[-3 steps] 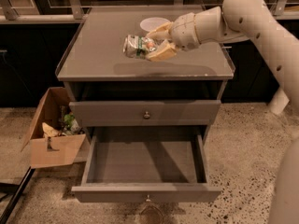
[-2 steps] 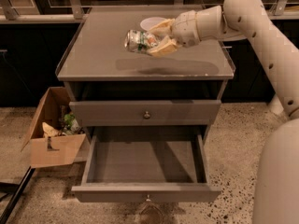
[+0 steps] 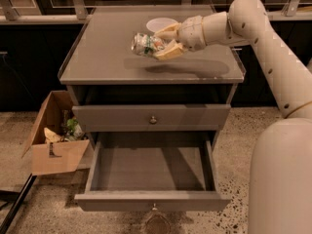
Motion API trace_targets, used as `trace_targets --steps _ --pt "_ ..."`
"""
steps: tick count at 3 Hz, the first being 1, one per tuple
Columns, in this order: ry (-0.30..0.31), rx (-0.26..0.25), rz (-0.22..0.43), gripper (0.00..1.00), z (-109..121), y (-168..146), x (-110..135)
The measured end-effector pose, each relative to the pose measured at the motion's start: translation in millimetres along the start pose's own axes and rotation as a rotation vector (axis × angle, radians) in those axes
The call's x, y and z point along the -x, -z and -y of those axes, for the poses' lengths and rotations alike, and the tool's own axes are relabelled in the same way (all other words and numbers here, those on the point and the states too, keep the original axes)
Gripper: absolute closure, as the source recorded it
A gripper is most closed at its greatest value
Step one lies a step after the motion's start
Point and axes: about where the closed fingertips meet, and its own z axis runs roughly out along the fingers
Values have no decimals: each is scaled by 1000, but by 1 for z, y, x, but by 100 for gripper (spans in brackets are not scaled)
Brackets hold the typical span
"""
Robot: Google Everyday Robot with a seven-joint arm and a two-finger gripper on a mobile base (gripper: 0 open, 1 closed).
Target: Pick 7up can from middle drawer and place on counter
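Nearest me, the drawer (image 3: 146, 200) stands pulled out, with a cardboard box (image 3: 58, 155) on the floor to its left. Higher up, over the worktop (image 3: 107, 57), the gripper (image 3: 158, 45) reaches in from the right, its fingers (image 3: 170, 51) around the can (image 3: 145, 43), held sideways just off the surface. Behind it sits a white bowl (image 3: 161, 23).

Gripper (image 3: 159, 45) upper centre, fingers (image 3: 169, 51) opening, pointing left.
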Motion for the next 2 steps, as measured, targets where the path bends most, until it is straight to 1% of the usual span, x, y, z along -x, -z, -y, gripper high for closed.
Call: trace_targets --steps 2 --pt "0 0 0 41 0 0 0"
